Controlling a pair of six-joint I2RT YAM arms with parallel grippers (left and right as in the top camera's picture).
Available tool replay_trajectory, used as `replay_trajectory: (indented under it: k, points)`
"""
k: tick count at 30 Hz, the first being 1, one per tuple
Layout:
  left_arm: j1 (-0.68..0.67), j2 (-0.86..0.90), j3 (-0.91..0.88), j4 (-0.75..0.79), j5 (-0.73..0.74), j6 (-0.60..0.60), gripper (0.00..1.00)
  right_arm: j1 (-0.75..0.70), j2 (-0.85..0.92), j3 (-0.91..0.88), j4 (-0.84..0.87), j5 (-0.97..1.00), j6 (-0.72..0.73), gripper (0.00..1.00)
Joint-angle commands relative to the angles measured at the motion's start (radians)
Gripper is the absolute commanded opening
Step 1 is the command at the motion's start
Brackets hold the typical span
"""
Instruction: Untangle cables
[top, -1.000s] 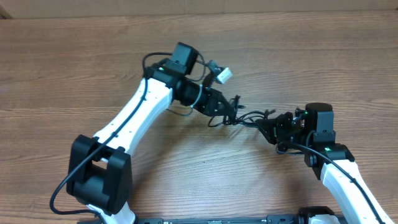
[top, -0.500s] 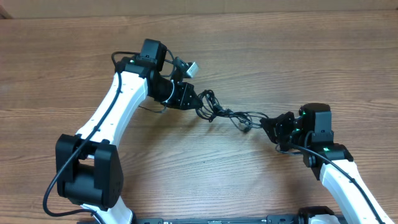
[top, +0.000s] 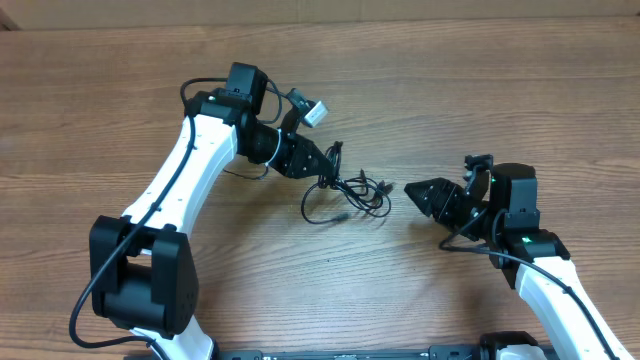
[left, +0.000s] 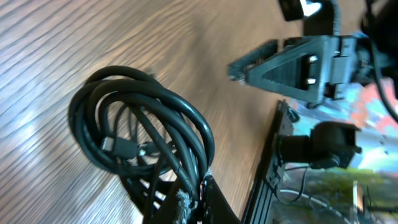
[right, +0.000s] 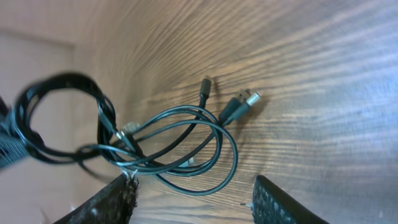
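Cables (top: 345, 190): formed a loose tangle of thin black loops near the middle of the overhead frame, between the two grippers; one part ran up and left to the left gripper, the rest hung above the wooden table (top: 500, 90).

Left gripper (top: 324, 167): sat just upper left of the tangle; fingers were closed tight, pinching a bunch of cable strands.

Left wrist view: showed the cables (left: 146, 134) as a coiled loop in the left half of the frame, running down into the closed left gripper (left: 189, 202) at the bottom edge.

Right gripper (top: 418, 192): pointed left from right of centre, near the tangle but clear of it; fingers were spread well apart and held nothing.

Right wrist view: showed the cables (right: 168, 146) beyond the spread fingers (right: 118, 202), with no strand between them; silver-tipped plug (right: 247, 99) hung above the wood right of centre, just beside a second, darker plug end.

Table surface: brown wood grain under both arms.
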Motion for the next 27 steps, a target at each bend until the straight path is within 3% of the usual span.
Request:
replay_trajectory:
  k: [1,9,18,27]
  points:
    - [-0.035,-0.029,0.025,-0.008,0.114,0.122,0.04,0.006,-0.002,0.021,0.001,-0.036,-0.257,0.6]
    - [-0.122,-0.029,0.025,-0.017,0.125,0.182,0.04,0.053,-0.002,0.021,0.014,-0.036,-0.505,0.53]
    - [-0.148,-0.029,0.025,0.05,0.288,0.171,0.04,0.122,-0.002,0.021,0.023,-0.057,-0.51,0.45]
    - [-0.15,-0.028,0.025,0.068,0.295,0.147,0.04,0.208,-0.002,0.021,0.075,-0.063,-0.509,0.46]
